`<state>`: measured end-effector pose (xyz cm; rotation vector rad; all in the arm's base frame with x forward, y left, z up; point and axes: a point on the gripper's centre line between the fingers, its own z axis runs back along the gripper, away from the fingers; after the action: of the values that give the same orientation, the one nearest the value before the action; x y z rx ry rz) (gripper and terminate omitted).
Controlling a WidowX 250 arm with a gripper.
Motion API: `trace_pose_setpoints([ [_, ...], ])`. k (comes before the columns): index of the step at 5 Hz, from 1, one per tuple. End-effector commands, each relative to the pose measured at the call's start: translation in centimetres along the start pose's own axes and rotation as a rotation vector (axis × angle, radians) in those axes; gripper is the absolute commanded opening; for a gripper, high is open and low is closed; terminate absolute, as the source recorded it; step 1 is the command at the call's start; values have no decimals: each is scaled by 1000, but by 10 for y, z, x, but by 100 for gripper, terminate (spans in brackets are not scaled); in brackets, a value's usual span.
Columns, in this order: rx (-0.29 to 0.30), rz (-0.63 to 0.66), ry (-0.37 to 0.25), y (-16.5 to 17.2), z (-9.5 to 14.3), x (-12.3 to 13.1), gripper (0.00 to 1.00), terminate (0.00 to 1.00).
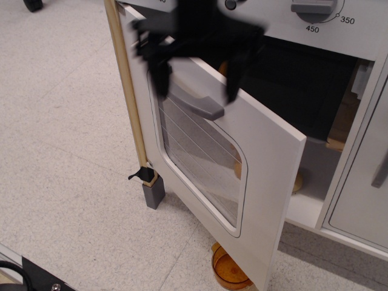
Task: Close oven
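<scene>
The white oven stands with its large door swung partly open on the left hinge, showing the dark interior. The door has a grey curved handle above a rounded clear window with thin wire lines. My black gripper is blurred by motion above the handle's left half. Its fingers are spread wide and hold nothing. One finger hangs over the door's outer face at the handle's left end, the other at the door's top edge.
An orange bowl lies on the floor under the door's free corner. A narrow white cabinet door with a small grey handle is at the right. A wooden post and grey foot stand at the hinge side. A temperature knob is above.
</scene>
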<state>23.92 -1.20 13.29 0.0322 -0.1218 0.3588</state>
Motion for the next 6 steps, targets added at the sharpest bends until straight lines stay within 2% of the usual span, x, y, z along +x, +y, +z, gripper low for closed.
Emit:
trace_pose_setpoints([
  [1,-20,-161,-96,9,-43,-14,100,0],
  [2,-38,-156,-127,-13,-72,-17,100,0],
  [3,-46,-127,-147,-38,-83,-7,100,0],
  [4,-49,-95,-137,-61,-91,7,100,0],
  [5,-71,-69,-159,-77,-90,18,100,0],
  [6,-97,-33,-200,-92,-92,43,100,0],
])
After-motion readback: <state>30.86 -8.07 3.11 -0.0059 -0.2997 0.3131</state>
